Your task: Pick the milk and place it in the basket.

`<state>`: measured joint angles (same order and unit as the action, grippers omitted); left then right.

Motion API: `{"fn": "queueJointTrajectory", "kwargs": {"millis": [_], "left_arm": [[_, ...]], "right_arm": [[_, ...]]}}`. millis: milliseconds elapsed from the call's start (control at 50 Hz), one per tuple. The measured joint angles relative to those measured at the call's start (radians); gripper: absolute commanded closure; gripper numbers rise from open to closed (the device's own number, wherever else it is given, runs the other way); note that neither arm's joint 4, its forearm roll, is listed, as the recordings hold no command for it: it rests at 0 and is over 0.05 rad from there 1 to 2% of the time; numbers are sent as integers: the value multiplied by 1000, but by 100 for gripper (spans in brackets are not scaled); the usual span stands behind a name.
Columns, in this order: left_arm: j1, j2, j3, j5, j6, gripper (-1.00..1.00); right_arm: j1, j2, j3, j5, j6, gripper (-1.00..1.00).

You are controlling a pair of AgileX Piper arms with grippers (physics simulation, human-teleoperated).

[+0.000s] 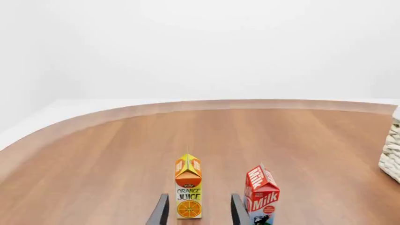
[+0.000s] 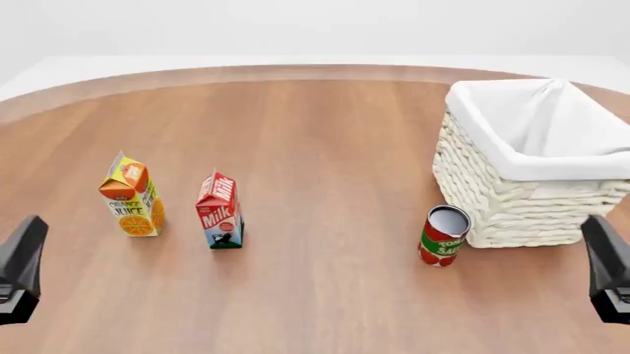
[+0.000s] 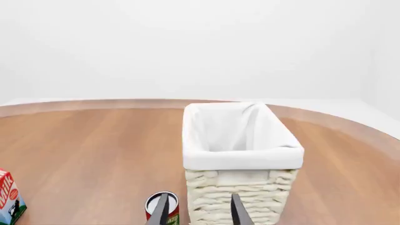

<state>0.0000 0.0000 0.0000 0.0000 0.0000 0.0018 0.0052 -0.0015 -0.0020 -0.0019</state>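
Wooden table (image 2: 325, 147) — basket (image 2: 512, 199) empty, milk (image 2: 218, 212) apart.

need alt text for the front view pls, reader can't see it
A red milk carton stands upright on a wooden table, with an orange juice carton beside it on the left. Far to the right sits a large cream wicker basket with a white liner, a tomato can just in front. Both dark claws, left and right, sit at the near edges.

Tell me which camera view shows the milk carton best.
The front view: the milk stands whole and unblocked on the table. The left wrist view cuts off its base at the frame edge; the right wrist view catches only part of it.
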Motion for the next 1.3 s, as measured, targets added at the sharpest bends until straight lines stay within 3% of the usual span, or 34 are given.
{"fn": "queueJointTrajectory", "kwargs": {"millis": [320,740,1300], "left_arm": [[0,0,0,0,0,-100],[0,0,0,0,0,-100],[0,0,0,0,0,-100]], "right_arm": [[22,42,-9,-17,9,-100],[113,60,-53,29,84,-100],[312,341,-252,-3,168,-100]]}}
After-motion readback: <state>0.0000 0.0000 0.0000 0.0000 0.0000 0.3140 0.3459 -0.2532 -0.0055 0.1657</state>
